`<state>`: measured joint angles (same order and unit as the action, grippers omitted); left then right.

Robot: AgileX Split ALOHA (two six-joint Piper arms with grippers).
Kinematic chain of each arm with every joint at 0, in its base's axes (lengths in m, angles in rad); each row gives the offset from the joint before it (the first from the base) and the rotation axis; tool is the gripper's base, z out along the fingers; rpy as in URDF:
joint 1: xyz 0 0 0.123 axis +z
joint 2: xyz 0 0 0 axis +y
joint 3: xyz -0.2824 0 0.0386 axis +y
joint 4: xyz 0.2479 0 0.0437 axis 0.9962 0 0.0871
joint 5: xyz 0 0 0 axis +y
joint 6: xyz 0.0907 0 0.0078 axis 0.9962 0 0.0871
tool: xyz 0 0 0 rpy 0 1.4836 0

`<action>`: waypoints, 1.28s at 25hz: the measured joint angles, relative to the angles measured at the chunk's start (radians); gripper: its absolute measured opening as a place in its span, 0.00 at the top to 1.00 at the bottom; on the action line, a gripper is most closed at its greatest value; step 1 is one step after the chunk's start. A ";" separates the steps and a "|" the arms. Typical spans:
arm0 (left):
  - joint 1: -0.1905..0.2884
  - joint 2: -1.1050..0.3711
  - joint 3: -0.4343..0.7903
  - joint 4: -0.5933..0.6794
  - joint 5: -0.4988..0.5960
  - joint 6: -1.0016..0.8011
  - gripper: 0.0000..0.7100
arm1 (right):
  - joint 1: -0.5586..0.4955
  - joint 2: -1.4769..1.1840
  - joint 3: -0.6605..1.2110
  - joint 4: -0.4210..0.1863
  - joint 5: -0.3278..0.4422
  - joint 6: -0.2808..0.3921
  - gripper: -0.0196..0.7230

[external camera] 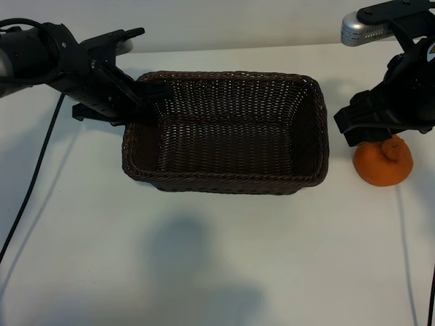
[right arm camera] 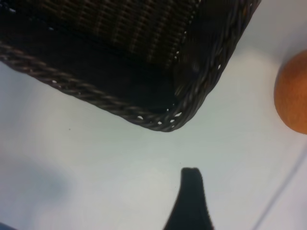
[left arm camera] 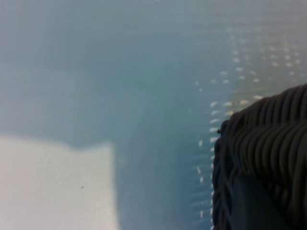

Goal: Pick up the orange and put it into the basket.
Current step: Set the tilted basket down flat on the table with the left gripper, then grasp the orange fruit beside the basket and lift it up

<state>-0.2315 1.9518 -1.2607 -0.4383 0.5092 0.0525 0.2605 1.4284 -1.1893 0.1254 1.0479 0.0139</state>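
- The left arm reaches in from the upper left of the exterior view, and the left gripper (external camera: pixel 151 97) sits at the basket's far left corner. Its jaws are nearly closed, pinching the braided rim there; one dark finger (left arm camera: pixel 256 203) shows against the weave in the left wrist view.
- A black cable (external camera: pixel 30 183) trails from the left arm down across the white table (external camera: pixel 217 258).
- The basket (external camera: pixel 224 183), dark-brown woven wicker with rounded corners and sloping sides, stands on the table between the two arms. Nothing lies inside it.
- A soft shadow (external camera: pixel 197 272) falls on the table in front of the basket.
- The right gripper (external camera: pixel 370 132) hangs well above the orange and off to its side, at the right of the basket, its jaws standing wide apart with nothing between them. One black fingertip (right arm camera: pixel 191 201) shows over bare table in the right wrist view, apart from the basket's corner (right arm camera: pixel 168 122).
- The orange (external camera: pixel 383 161) rests on the table just beside the basket's right wall, outside it, its knobby bump turned upward. The right gripper partly covers its top.
- A silver camera housing (external camera: pixel 363 28) sits above the right arm, at the upper right.
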 joint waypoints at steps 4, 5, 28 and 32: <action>0.000 0.017 0.000 -0.004 -0.001 -0.020 0.79 | 0.000 0.000 0.000 0.000 0.000 0.000 0.23; 0.000 0.023 0.000 -0.005 0.000 -0.023 0.79 | 0.000 0.000 0.000 0.000 0.001 0.000 0.23; 0.000 0.017 -0.005 -0.017 0.045 -0.030 0.26 | 0.000 0.000 0.000 0.000 0.008 0.000 0.23; 0.000 -0.038 -0.005 -0.015 0.063 -0.033 0.09 | 0.000 0.000 0.000 0.000 0.009 0.000 0.23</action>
<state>-0.2315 1.9133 -1.2660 -0.4534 0.5717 0.0199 0.2605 1.4284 -1.1893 0.1254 1.0566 0.0139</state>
